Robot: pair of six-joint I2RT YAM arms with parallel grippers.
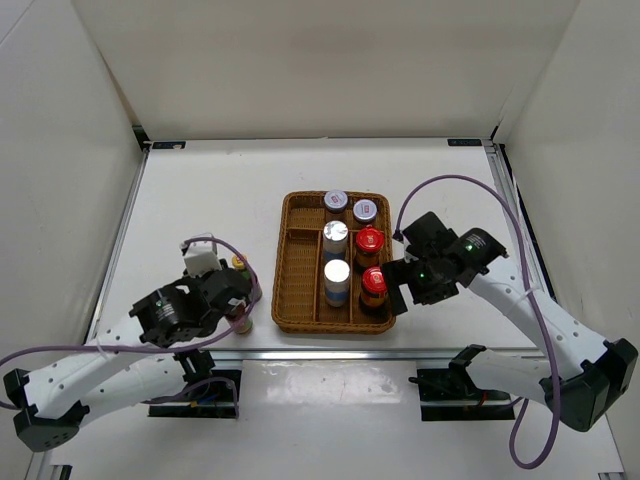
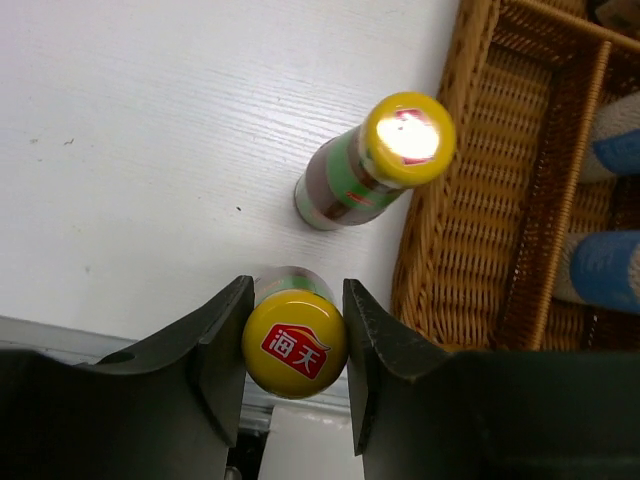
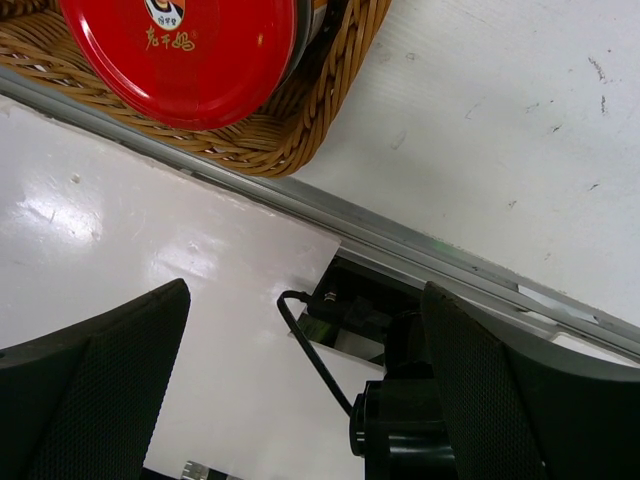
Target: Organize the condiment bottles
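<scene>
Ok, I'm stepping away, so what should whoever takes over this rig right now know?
Left gripper: shut on one yellow-capped, green-and-red-labelled bottle, outside the brown wicker divided tray.
Right gripper: open, empty, by the tray's near right corner.
Done: two grey-lidded short jars, two silver-topped tall bottles and two red-capped dark bottles stand in the tray.
Left: the held bottle and its yellow-capped twin, standing beside the tray.

Yellow cap (image 2: 294, 343) reads 海天; red lid (image 3: 180, 60) perhaps 老干妈.
</scene>
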